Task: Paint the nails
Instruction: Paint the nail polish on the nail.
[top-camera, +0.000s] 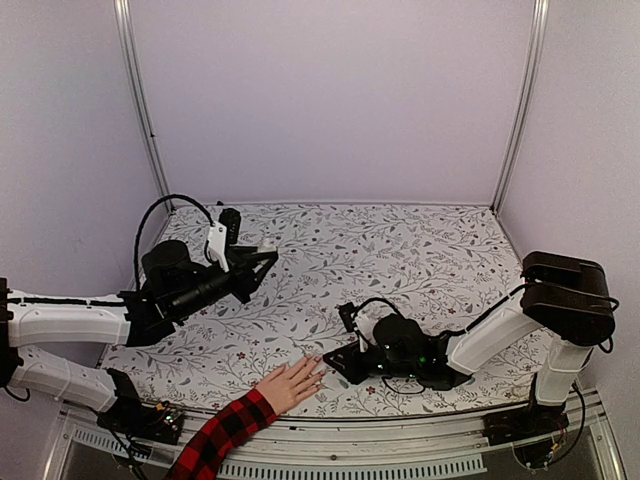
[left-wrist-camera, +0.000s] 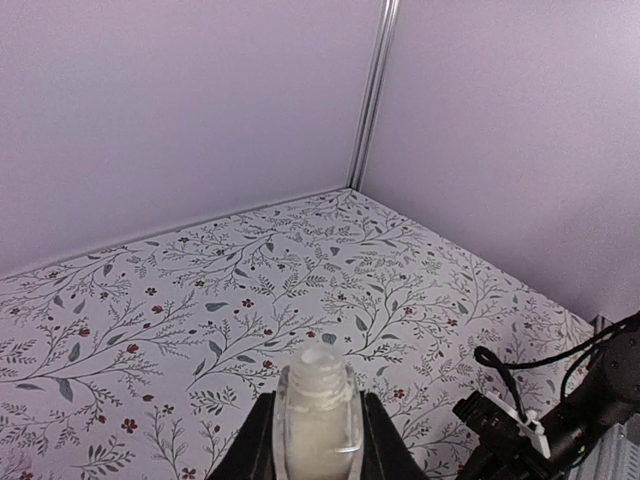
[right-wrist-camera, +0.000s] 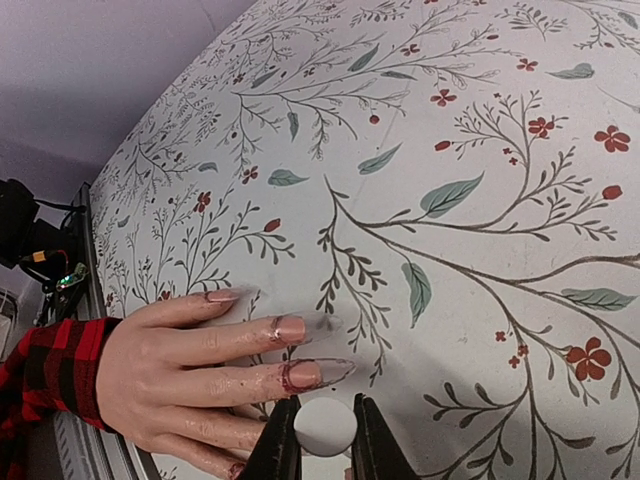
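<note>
Just one hand (right-wrist-camera: 165, 375), bottle (left-wrist-camera: 318, 418) and cap (right-wrist-camera: 325, 428).

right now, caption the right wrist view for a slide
Right pincer grips a white cap beside a hand on floral cloth, its nails smeared reddish

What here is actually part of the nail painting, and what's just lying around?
Part of the job:
- the nails on the hand
- the small open bottle, held in the left fingers
- the white cap, held in the right fingers beside the nails

Just there:
- the flowered table cover
- the metal corner post
</note>
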